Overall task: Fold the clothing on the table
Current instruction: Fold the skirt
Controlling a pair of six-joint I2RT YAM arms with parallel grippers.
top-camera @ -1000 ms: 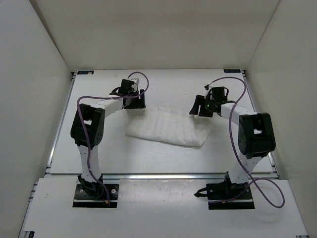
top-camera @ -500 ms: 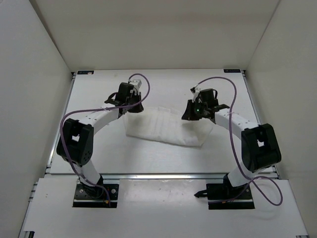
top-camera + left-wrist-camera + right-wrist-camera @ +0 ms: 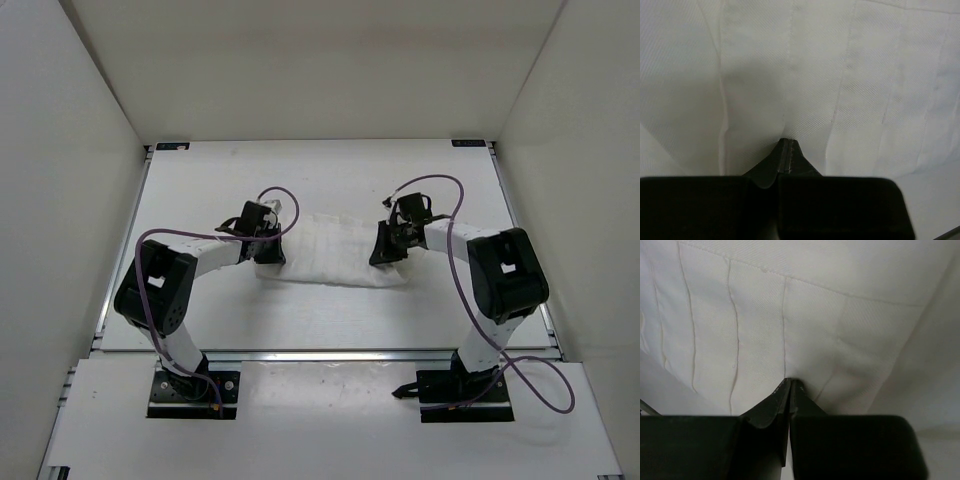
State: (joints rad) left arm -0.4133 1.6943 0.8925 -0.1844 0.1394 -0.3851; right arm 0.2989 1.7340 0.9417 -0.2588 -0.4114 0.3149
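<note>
Top view, cloth: the pleated white garment [image 3: 325, 250] is lying as a flattened band, with the table [image 3: 320, 175] showing bare on every side of it.

Top view, left arm: the left gripper [image 3: 268, 250] is sitting low on the garment's left end; from above its wrist is hiding the jaws.

Top view, right arm: the right gripper [image 3: 385, 250] is sitting low on the garment's right end, and its jaws are hidden the same way.

Left wrist view, grip: the left gripper [image 3: 788, 144] is pressing its fingertips together on the garment [image 3: 865, 75]. Creases are fanning out from the tips, so it appears to be pinching a pucker of cloth.

Right wrist view, grip: the right gripper [image 3: 790, 383] is pressing its tips together against the garment [image 3: 840, 330]. Pleat lines and a shallow tuck are converging there, so it too appears to be nipping the fabric.

Step in hand: both ends seem to be gripped and are being tugged straight on the table.

Doing it well: both arms should be staying low together and level, keeping the garment's span lightly taut so the pleats are not bunching. They should be travelling at matching speed across the garment, since thin cloth may be slipping from a shallow pinch.
</note>
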